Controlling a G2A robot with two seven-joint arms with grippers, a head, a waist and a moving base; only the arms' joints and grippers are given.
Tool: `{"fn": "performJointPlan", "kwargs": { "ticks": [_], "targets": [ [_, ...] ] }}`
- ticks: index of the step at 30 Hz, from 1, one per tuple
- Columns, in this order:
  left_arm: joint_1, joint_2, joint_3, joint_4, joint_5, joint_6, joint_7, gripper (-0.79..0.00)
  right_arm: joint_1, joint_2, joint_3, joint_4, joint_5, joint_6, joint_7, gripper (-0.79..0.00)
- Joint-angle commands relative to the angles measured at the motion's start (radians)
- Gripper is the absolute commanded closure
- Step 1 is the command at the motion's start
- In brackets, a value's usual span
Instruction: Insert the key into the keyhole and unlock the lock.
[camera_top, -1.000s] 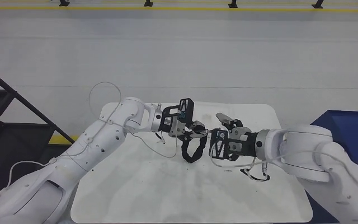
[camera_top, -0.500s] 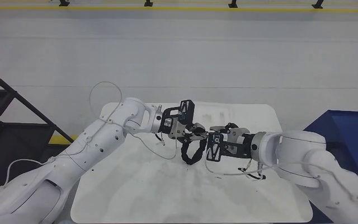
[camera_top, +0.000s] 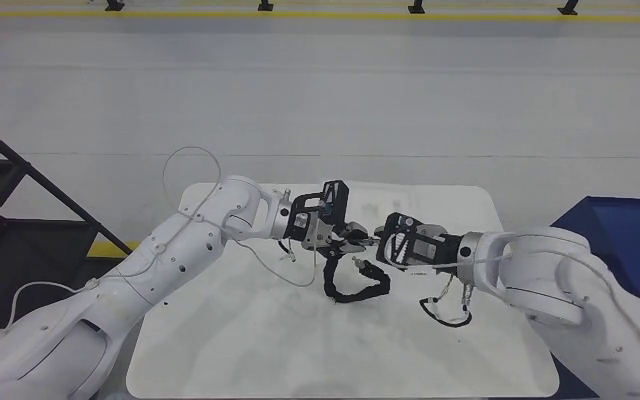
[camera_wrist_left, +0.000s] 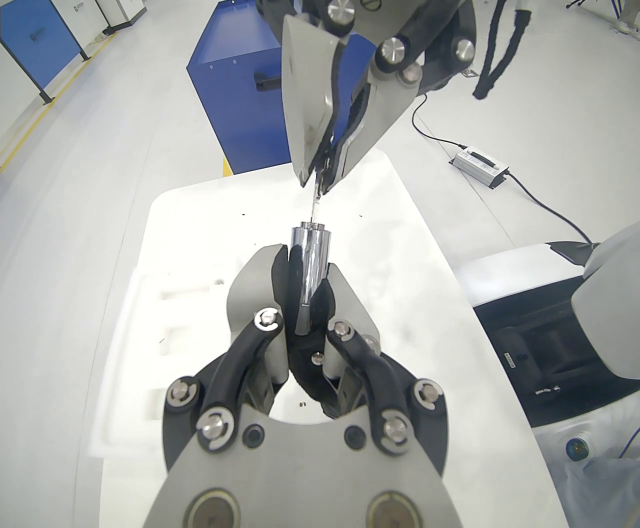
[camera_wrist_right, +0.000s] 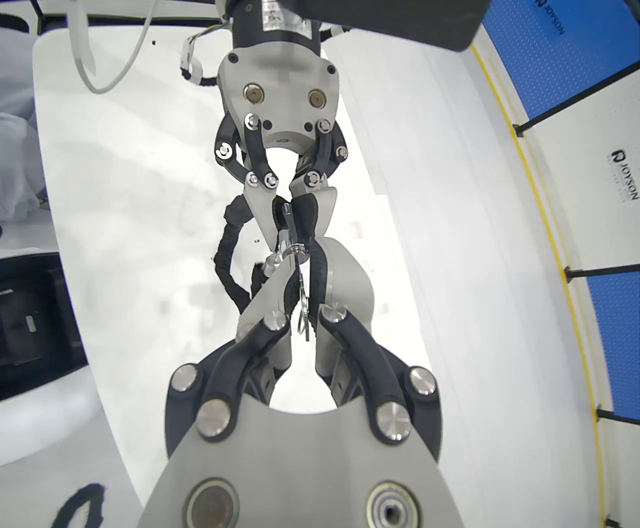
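Mid-frame above the surface (camera_wrist_left: 410, 260), your left pincer (camera_wrist_left: 304, 265) pinches the lock (camera_wrist_left: 311, 240); the right pincer (camera_wrist_left: 319, 177) pinches the key (camera_wrist_left: 316, 202), tip in the lock's keyhole. Any tilt could jam it or twist it loose.

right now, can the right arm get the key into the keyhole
It's already in: the left end effector holds the lock cylinder end-on to the key in the right end effector, its tip in the keyhole.

Two grippers, left gripper (camera_wrist_left: 304, 267) and right gripper (camera_wrist_right: 302, 272), one lock (camera_wrist_left: 310, 252), one key (camera_wrist_left: 316, 198), one white table (camera_wrist_left: 395, 235)
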Motion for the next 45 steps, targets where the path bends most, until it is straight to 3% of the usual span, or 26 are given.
{"fn": "performJointPlan", "kwargs": {
  "ticks": [1,5,6,7,8,23,37,38,39,40,45],
  "targets": [
    [-0.002,0.000,0.004,0.000,0.001,0.000,0.003,0.000,-0.004,0.000,0.007,0.006,0.032,0.014,-0.002,0.000],
    [-0.006,0.001,0.010,0.005,0.003,0.000,0.009,0.000,-0.010,-0.001,0.014,0.021,0.087,0.042,0.009,0.000],
    [-0.006,0.001,0.012,0.006,0.005,0.000,0.010,0.000,-0.012,-0.001,0.014,0.026,0.105,0.049,0.010,-0.179],
    [-0.007,0.000,0.014,0.009,0.007,0.000,0.012,0.000,-0.012,-0.002,0.016,0.032,0.121,0.056,0.013,-0.610],
    [-0.008,0.000,0.016,0.011,0.010,0.000,0.013,0.000,-0.012,-0.002,0.020,0.035,0.132,0.062,0.013,-0.785],
    [0.027,-0.020,0.034,0.144,0.085,0.022,-0.062,0.000,-0.043,0.005,0.077,0.066,0.235,0.051,0.016,-0.785],
    [0.055,-0.100,0.109,0.279,0.129,0.073,-0.220,0.000,-0.041,0.000,0.057,0.107,0.261,0.047,0.003,-0.785],
    [0.055,-0.107,0.116,0.290,0.134,0.067,-0.228,-0.043,-0.040,-0.001,0.055,0.112,0.262,0.045,0.000,-0.785],
    [0.056,-0.114,0.122,0.302,0.137,0.056,-0.233,-0.326,-0.040,-0.002,0.053,0.117,0.262,0.044,-0.002,-0.785],
    [0.057,-0.121,0.129,0.317,0.134,0.042,-0.236,-0.785,-0.039,-0.002,0.051,0.122,0.263,0.042,-0.006,-0.785],
    [0.048,-0.154,0.135,0.391,0.113,0.009,-0.226,-0.785,-0.033,-0.006,0.039,0.152,0.267,0.024,-0.024,-0.785]
  ]
}}
